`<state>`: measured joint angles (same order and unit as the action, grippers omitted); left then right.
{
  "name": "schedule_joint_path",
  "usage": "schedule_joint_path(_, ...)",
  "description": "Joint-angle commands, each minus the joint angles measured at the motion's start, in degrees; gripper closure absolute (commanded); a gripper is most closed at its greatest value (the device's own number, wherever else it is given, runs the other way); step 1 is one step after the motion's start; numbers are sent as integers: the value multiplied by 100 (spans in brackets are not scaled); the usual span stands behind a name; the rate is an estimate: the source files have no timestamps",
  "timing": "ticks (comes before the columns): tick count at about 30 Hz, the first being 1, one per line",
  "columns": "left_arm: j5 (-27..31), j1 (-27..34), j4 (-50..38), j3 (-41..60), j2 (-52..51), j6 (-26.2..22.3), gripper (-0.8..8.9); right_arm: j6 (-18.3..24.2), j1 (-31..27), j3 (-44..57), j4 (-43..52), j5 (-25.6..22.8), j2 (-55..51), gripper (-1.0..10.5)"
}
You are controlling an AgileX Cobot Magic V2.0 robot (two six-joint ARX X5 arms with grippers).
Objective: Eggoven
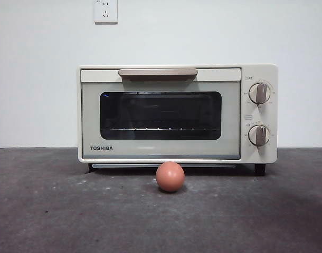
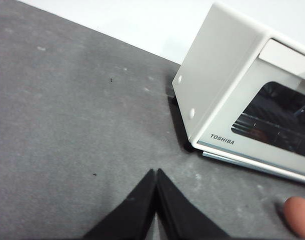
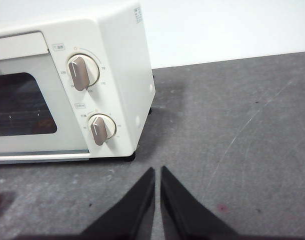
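In the front view neither of my arms shows at all. My left end effector (image 2: pixel 155 172) has its two black tips pressed together with nothing between them, over bare grey table (image 2: pixel 67 125); my right end effector (image 3: pixel 157 170) is likewise closed and empty, a thin sliver of gap between its tips. The egg (image 1: pixel 170 176) is cut off in both wrist views: only a slice at the lower right edge of the left one, a sliver at the lower left edge of the right one. In the front view it sits whole at lower centre, on the table just in front of the toaster oven (image 1: pixel 177 113), whose door is closed. Through the dark glass window (image 1: pixel 161 115) I make out a wire rack; whether anything lies on it I cannot tell. The two knobs (image 1: pixel 259 93) stand at the oven's right side
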<state>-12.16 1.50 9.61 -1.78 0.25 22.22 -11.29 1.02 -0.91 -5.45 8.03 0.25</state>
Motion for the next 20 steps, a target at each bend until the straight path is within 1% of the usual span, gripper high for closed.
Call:
schedule_joint_path(1, -42, 15, -20, -13, -7, 479, 808, -632, 0, -28, 37, 184, -4, 943)
schedule_joint_path(2, -87, 15, -13, -79, -7, 542, 808, -793, 0, -76, 7, 240, -4, 943)
schedule_joint_path(4, -186, 15, 26, -225, -4, 592, 808, -944, 0, -205, -68, 334, 0, 943)
schedule_joint_path(6, -197, 15, 240, -411, 24, 588, 808, -955, 0, -382, -221, 413, 2, 943)
schedule_joint_path(9, -214, 15, 765, -835, 160, 566, 808, -975, 2, -824, -691, 400, 33, 943)
schedule_joint_path(12, -470, 15, 1038, -1250, 417, 503, 808, -973, 4, -1309, -1165, 402, 197, 943)
schedule_joint_path(16, -894, 13, 1386, -1882, 957, 203, 808, -942, 4, -2041, -1856, 540, 614, 943)
schedule_joint_path(18, -1095, 13, 1635, -2216, 1255, -2, 808, -846, 4, -2393, -2181, 737, 879, 943)
schedule_joint_path(20, -1333, 2, 1897, -2568, 1585, -251, 808, -649, 7, -2767, -2555, 933, 1200, 943)
